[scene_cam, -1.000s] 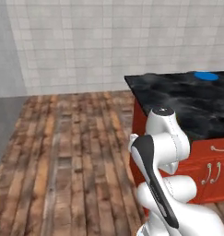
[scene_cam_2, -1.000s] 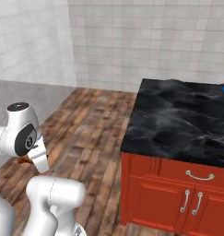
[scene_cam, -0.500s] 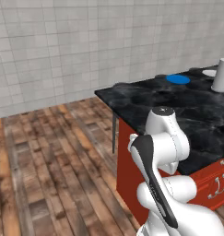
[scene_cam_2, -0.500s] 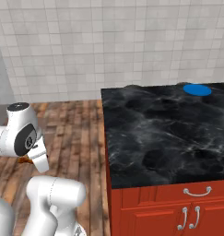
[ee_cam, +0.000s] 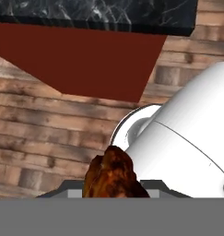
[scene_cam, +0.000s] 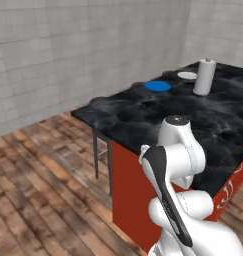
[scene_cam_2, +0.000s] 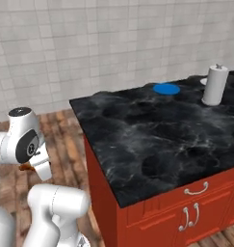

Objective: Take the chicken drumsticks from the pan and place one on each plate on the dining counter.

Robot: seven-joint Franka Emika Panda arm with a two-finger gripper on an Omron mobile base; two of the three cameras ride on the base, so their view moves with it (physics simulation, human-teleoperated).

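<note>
One chicken drumstick [ee_cam: 114,174] clamped between the fingers, low beside the dining counter [scene_cam_2: 152,130], blue plate [scene_cam_2: 166,89] far off.

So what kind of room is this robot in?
Most likely a kitchen or dining area: a black marble counter over red cabinets, a blue plate, a white roll on a stand, tiled walls.
</note>
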